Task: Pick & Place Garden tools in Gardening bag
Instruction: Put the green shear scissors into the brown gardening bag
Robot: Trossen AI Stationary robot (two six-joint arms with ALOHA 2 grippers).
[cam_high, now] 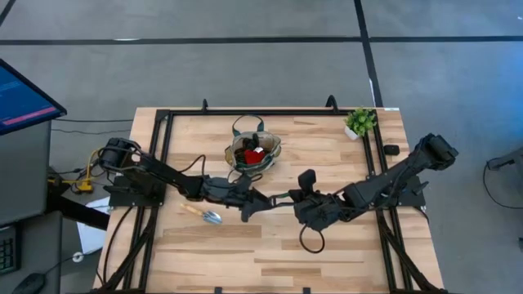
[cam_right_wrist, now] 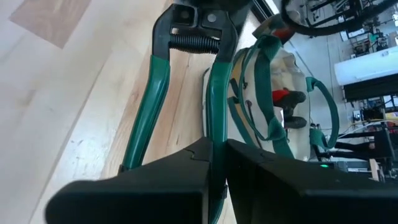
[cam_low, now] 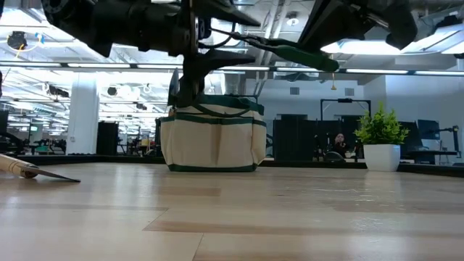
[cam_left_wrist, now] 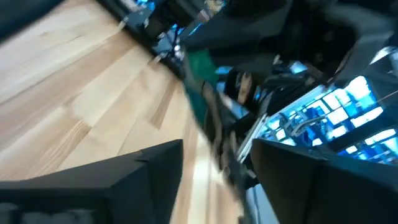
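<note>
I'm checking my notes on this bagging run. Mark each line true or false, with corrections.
1. The right tool grips a green-handled pruner. True.
2. The trowel is already inside the gardening bag. False: it lies on the table, on the left arm's side.
3. The bag already holds a red piece. True.
4. The potted plant stands at the table's centre. False: it is at a far corner on the right arm's side.
5. The pruner rests on the table. False: the low view shows it raised.
</note>
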